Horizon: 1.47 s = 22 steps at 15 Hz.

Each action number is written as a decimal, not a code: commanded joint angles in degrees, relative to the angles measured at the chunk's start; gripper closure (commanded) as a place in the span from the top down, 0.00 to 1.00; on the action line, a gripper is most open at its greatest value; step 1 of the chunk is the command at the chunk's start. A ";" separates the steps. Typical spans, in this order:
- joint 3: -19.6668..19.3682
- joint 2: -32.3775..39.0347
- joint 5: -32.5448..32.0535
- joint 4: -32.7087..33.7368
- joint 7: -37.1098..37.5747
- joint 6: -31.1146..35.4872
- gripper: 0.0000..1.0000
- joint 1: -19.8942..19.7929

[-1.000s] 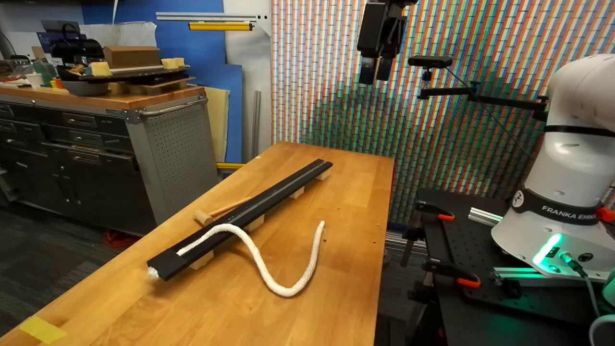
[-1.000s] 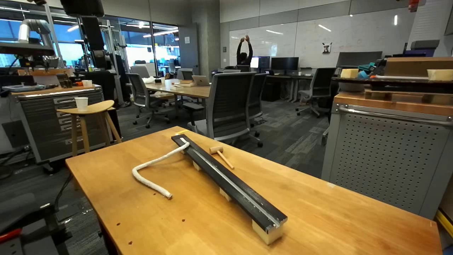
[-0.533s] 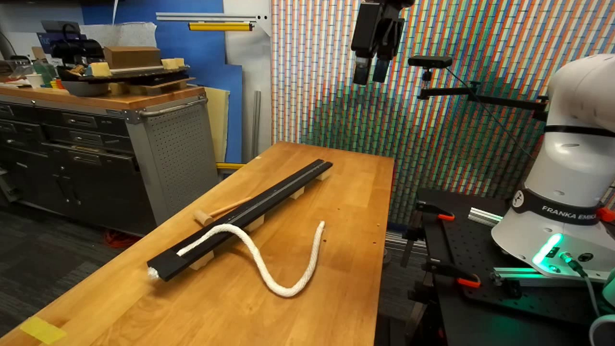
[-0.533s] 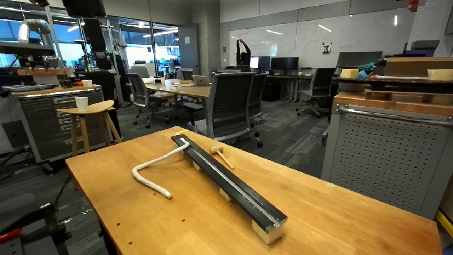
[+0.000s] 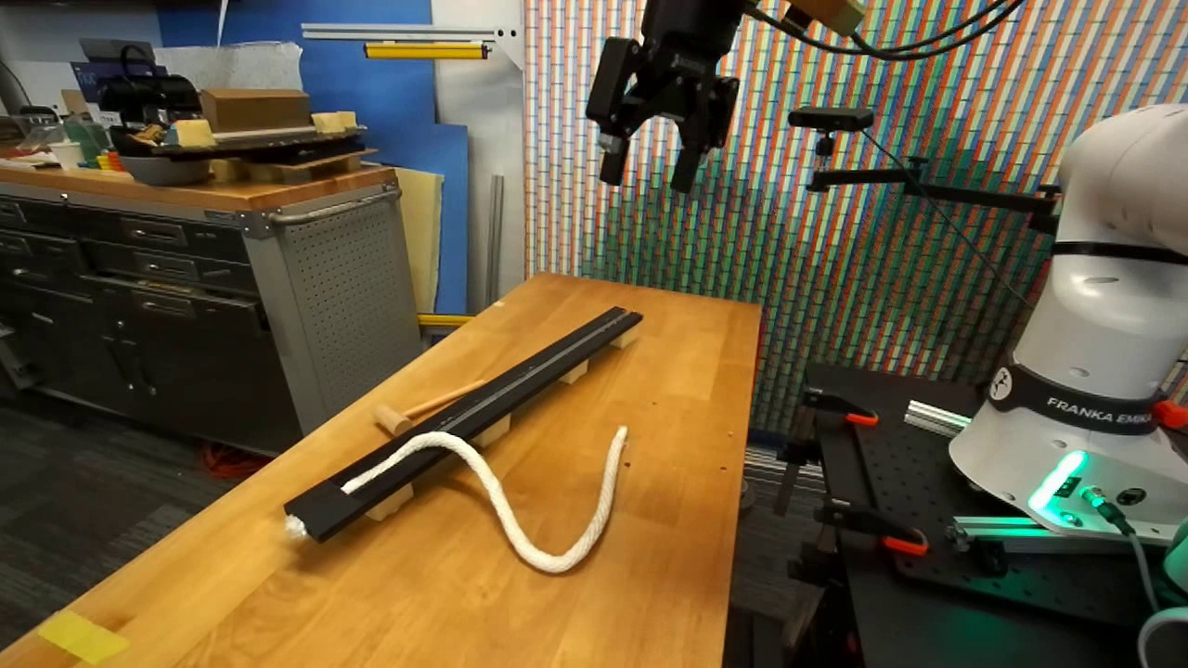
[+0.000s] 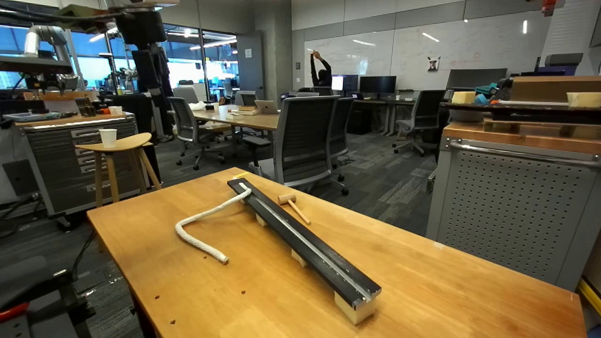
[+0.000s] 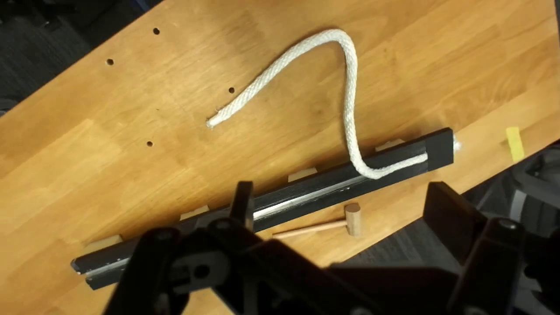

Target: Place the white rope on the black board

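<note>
The white rope [image 5: 552, 562] lies in a loose S shape. One end is in the groove of the black board [image 5: 520, 385], under a black cap at its end. The rest leaves the board and curves over the tabletop, its free end apart from the board. The rope [image 6: 202, 244] and the board [image 6: 312, 246] also show in an exterior view, and the rope [image 7: 350, 105] and board [image 7: 306, 195] in the wrist view. My gripper [image 5: 648, 176] is open and empty, high above the table. In the wrist view the gripper [image 7: 340, 188] has its fingers wide apart.
A wooden mallet [image 5: 393, 420] lies beside the board, on the side away from the rope's loop; it also shows in the wrist view [image 7: 353, 218]. Small wooden blocks [image 6: 355, 307] hold the board above the tabletop. A yellow tape strip [image 5: 82, 636] is on the table.
My gripper has turned, so both spread fingers now show, and it has shifted left in an exterior view and right and down in an exterior view. The rope and the board have not moved.
</note>
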 commanded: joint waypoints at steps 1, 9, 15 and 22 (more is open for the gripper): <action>-0.49 5.86 -0.17 3.20 8.53 4.27 1.00 -2.08; -4.89 17.17 -0.95 5.15 17.36 13.07 1.00 -2.72; -7.11 22.74 -3.36 6.43 22.65 11.89 1.00 -1.56; -7.07 17.27 -3.80 2.62 22.09 12.11 1.00 0.46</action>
